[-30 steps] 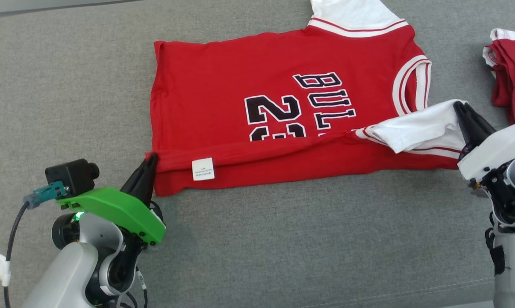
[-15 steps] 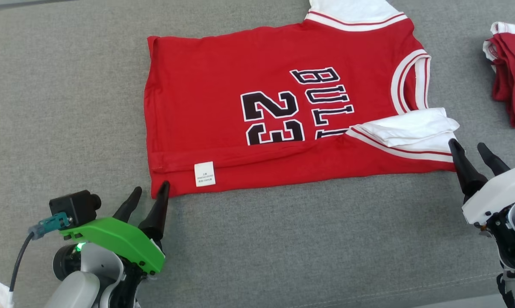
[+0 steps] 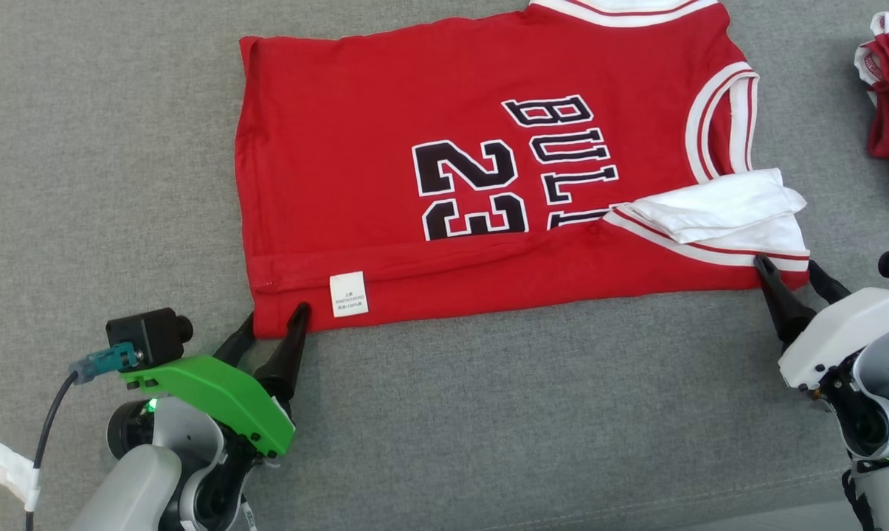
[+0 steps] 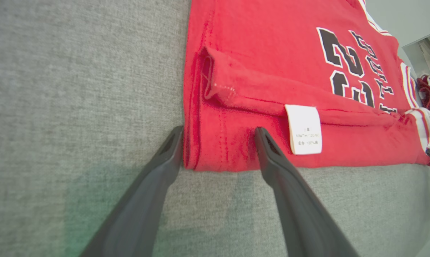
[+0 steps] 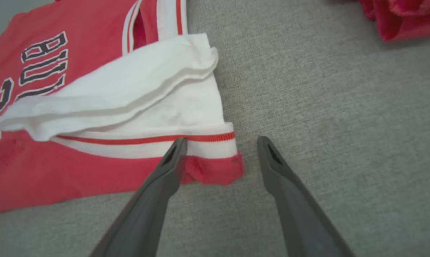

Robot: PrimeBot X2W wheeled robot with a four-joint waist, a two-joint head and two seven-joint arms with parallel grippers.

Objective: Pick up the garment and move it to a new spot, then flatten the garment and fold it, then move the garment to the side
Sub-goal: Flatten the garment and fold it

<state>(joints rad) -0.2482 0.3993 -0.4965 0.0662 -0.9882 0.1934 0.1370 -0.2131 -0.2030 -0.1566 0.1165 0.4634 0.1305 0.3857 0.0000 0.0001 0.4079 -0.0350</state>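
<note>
Lying spread across the grey upholstered surface (image 3: 525,413), the soft, limp red jersey (image 3: 385,184) should lift easily by its folded near-edge corners, where the left gripper (image 3: 276,313) and right gripper (image 3: 786,263) gape empty.

The left hand (image 3: 274,324) sits at seven o'clock of the head view, fingers spread, pointing toward one o'clock; the right hand (image 3: 787,270) (likewise spread) at four o'clock, pointing toward eleven.
</note>
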